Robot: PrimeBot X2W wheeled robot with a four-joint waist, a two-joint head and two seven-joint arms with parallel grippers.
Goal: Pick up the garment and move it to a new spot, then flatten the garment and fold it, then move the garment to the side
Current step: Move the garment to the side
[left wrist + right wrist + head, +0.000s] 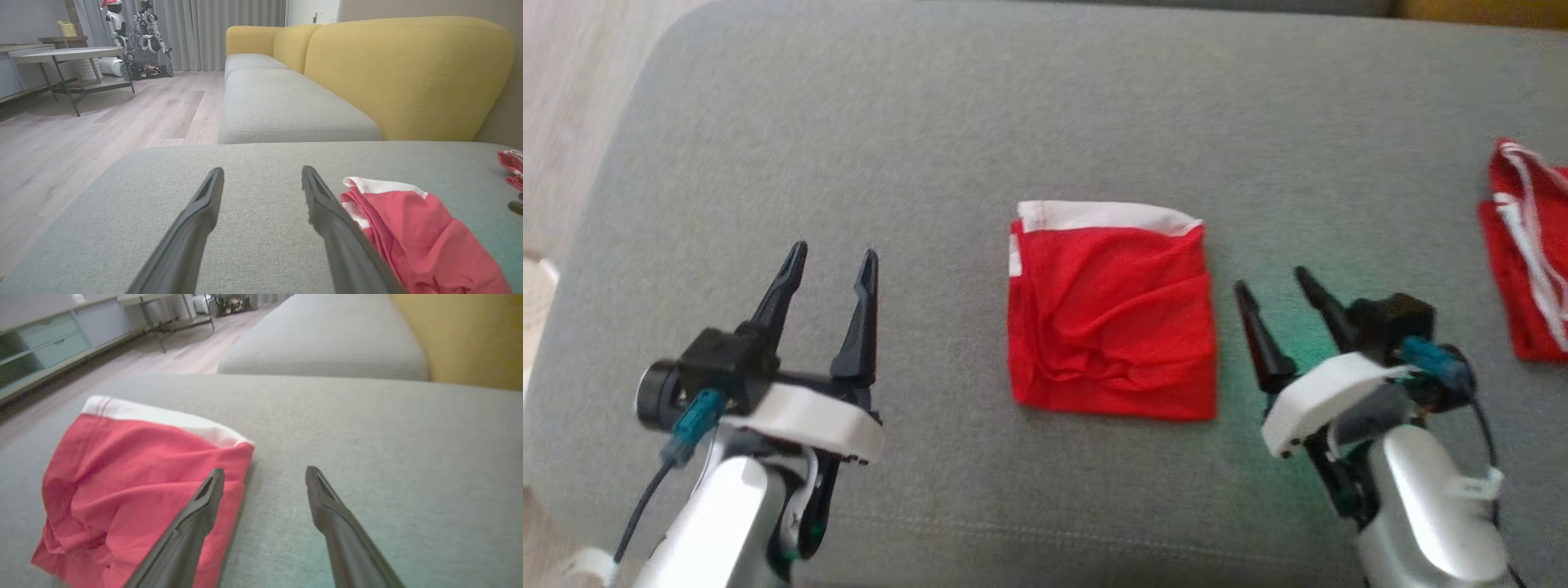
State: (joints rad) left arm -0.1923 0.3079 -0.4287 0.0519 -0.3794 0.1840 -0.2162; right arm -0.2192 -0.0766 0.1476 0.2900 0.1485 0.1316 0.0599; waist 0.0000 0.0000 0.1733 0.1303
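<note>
Now the garment [1111,314] looks folded at the cushion [931,147] centre, so moving it aside is next. Your left gripper [835,249] and right gripper [1269,278] gape wide, empty; pinch its edge.

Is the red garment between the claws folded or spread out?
Folded. The red garment lies as a compact square on the grey cushion, stacked layers showing along one edge.

The left gripper [834,250] and right gripper [1270,278] each carry two long black fingers [858,327] that taper to points and are grooved along the inner face. Behind them sit a rounded white cover [809,420], a black camera block [723,355] with a teal plug [696,412] and dark cable [637,510], and a glossy silver forearm [1429,490].
</note>
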